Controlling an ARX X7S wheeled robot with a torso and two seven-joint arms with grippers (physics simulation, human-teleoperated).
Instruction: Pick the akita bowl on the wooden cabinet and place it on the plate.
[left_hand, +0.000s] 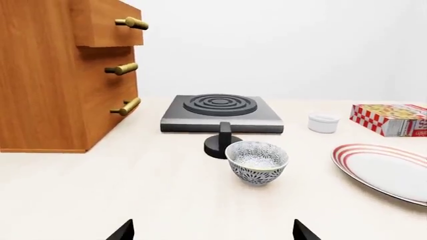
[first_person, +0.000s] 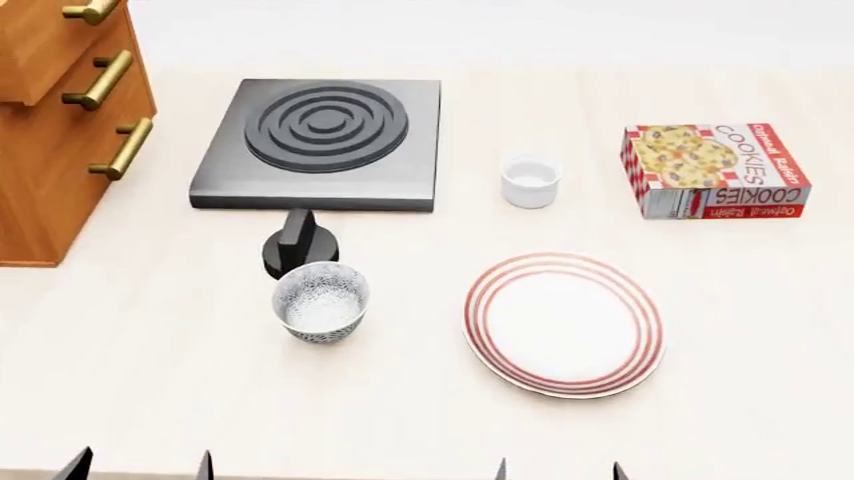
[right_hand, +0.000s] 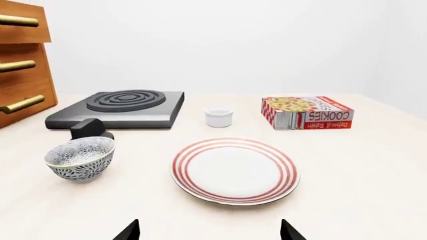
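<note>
We count one patterned bowl (first_person: 322, 302), one red-ringed plate (first_person: 565, 322), one small white cup (first_person: 531, 182), one cookie box (first_person: 715, 170), one grey stove slab (first_person: 320, 143) with one black knob (first_person: 299, 244), and one wooden cabinet (first_person: 60, 130) showing three brass handles.

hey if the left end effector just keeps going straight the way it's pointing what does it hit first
Most likely the patterned bowl on the table, ahead but right of centre between the fingertips. The black stove knob sits just behind it. Depth is hard to judge.
</note>
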